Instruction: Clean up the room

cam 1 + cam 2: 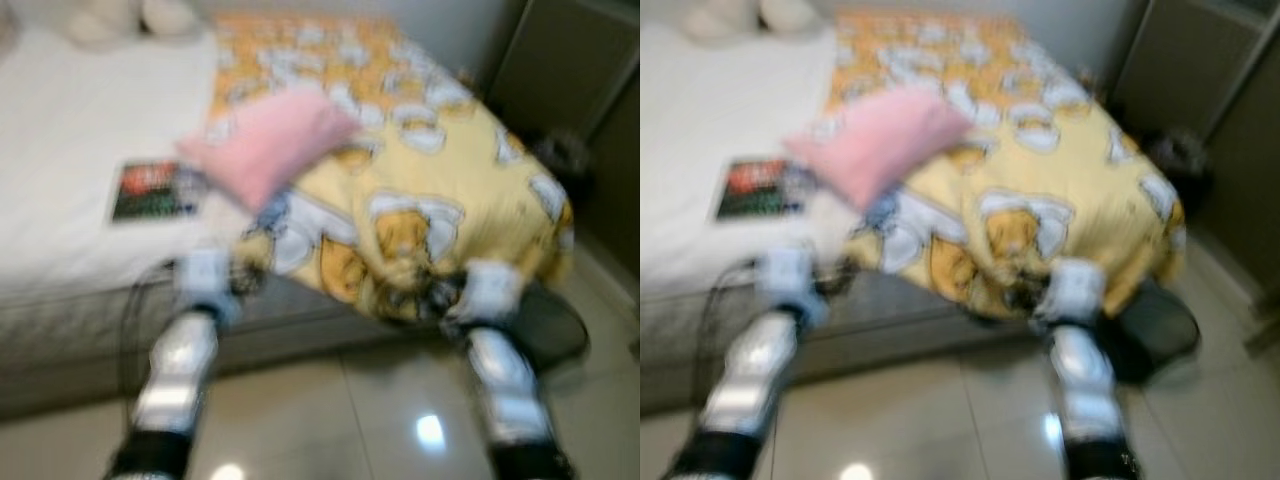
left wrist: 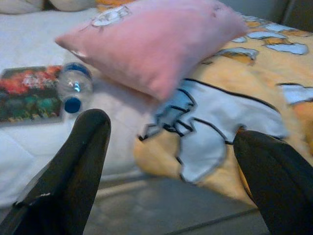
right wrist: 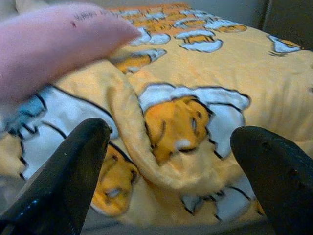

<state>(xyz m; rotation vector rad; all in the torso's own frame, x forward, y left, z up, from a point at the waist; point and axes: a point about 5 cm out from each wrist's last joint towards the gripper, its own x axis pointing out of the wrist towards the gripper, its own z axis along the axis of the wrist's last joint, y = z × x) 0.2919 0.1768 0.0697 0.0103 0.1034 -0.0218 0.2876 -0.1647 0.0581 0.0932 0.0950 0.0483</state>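
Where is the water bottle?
The water bottle lies on its side on the white sheet, toward the robot's left, between the colourful book and the pink pillow.

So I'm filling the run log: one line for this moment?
left gripper: open, facing pink pillow | right gripper: open, facing yellow blanket | water bottle beside book

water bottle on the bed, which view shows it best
The left wrist view: the water bottle lies on the white sheet between the book and the pink pillow, blue cap clear. In both eye views it is only a blur beside the book.
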